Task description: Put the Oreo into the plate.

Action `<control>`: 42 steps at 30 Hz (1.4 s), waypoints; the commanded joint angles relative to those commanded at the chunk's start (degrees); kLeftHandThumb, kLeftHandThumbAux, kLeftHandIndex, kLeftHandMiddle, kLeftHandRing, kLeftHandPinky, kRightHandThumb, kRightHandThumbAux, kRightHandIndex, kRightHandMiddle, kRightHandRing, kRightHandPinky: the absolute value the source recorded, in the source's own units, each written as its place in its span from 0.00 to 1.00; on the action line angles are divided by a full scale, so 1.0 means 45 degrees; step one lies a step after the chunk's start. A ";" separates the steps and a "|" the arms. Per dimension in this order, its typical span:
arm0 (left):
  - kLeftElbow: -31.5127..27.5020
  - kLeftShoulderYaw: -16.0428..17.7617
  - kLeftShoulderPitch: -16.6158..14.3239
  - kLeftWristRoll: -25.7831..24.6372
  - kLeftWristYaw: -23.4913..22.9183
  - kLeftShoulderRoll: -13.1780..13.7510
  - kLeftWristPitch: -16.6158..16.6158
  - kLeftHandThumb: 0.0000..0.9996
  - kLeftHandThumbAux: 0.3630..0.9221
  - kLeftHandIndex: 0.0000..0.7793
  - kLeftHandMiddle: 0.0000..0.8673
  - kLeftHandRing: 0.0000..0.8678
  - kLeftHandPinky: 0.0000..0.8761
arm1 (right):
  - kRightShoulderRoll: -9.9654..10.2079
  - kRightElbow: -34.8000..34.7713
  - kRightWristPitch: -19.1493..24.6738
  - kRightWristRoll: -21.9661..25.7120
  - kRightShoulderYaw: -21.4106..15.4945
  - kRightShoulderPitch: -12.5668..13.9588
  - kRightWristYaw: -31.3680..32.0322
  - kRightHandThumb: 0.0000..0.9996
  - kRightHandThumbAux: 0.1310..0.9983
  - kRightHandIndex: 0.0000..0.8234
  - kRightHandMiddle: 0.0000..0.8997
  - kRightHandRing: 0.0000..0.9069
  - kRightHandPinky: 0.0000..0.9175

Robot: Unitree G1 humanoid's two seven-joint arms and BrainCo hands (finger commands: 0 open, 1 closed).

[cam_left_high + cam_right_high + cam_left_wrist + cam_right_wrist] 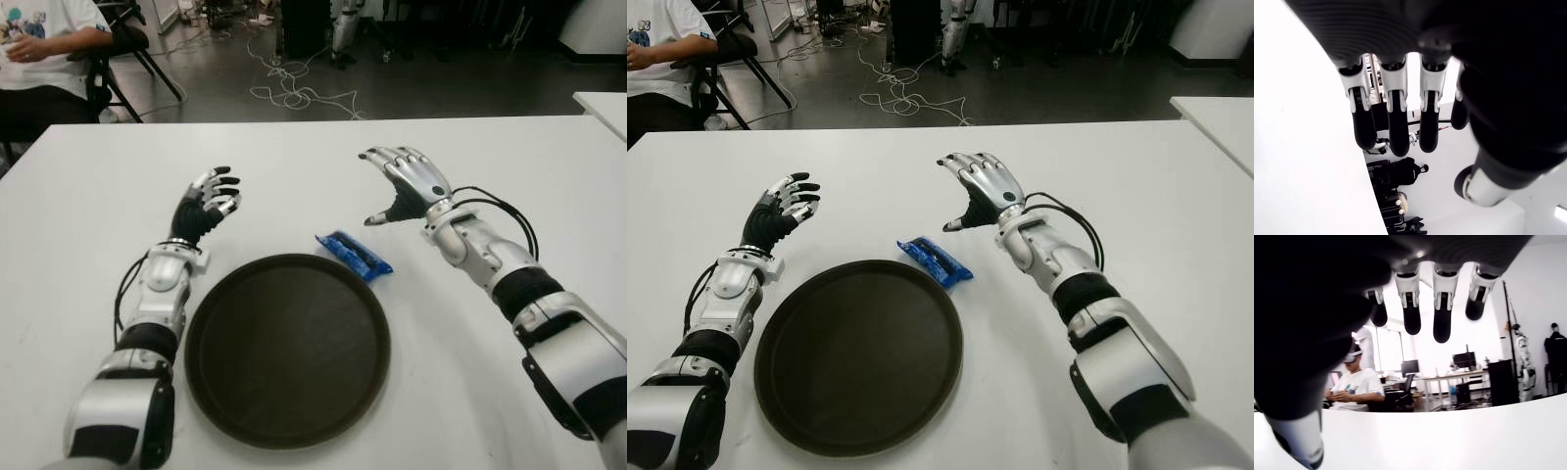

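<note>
A blue Oreo packet [354, 255] lies flat on the white table [294, 166], just past the far right rim of the dark round plate [287, 349]. My right hand [397, 186] hovers a short way right of and beyond the packet, fingers spread and holding nothing. My left hand [208, 204] shows to the left of the plate's far rim, fingers loosely extended, nothing in it. Both wrist views show only straight fingertips [1442, 328] and no packet.
A second white table corner [602, 103] shows at the far right. A seated person [44, 49] is beyond the table's far left corner, with chairs and loose cables [294, 93] on the floor behind.
</note>
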 joint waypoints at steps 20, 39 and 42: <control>-0.0013 -0.0015 0.0015 0.0034 0.0004 -0.0010 -0.0141 0.25 0.69 0.25 0.31 0.30 0.31 | -0.0404 0.1411 -0.3662 -0.0174 0.0742 -0.0611 -0.1233 0.00 0.65 0.27 0.23 0.19 0.13; -0.0059 0.0032 0.0046 -0.0076 -0.0108 -0.0014 -0.0004 0.25 0.66 0.23 0.30 0.30 0.30 | -0.0412 0.1705 -0.3943 -0.0173 0.0799 -0.0757 -0.1012 0.00 0.64 0.27 0.22 0.19 0.11; -0.0063 0.0031 0.0036 -0.0080 -0.0111 -0.0012 0.0045 0.25 0.67 0.22 0.30 0.30 0.31 | -0.0419 0.1713 -0.3929 -0.0200 0.0828 -0.0776 -0.1027 0.00 0.64 0.27 0.22 0.18 0.11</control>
